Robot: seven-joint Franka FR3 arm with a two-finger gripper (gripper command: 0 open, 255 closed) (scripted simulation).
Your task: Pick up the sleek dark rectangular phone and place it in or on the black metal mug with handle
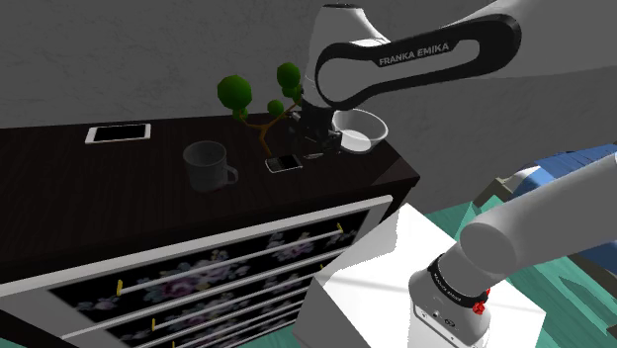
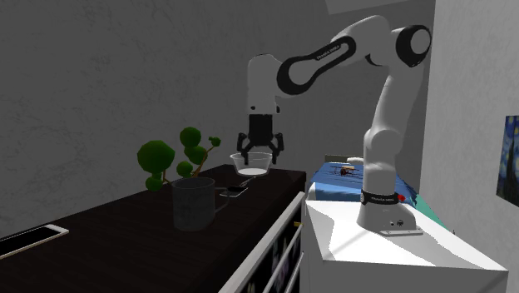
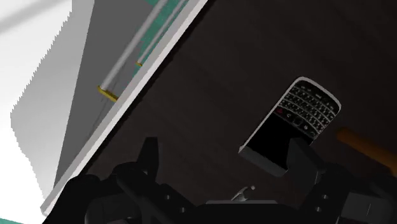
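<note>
Shoulder view: the keypad phone (image 1: pixel 283 163) lies flat on the dark dresser top (image 1: pixel 59 168), just beside the mug (image 1: pixel 208 165), and the gripper (image 1: pixel 316 146) hangs higher up on that same side of the mug. Second exterior view: the jaws are wide open, holding nothing. Wrist view: the phone sits by one finger (image 3: pixel 304 162), so I think it is reaching and should next slide over, drop and squeeze.

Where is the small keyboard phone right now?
In the shoulder view, the phone lies flat on the dark dresser top, right of the mug and just below the open hand.
</note>
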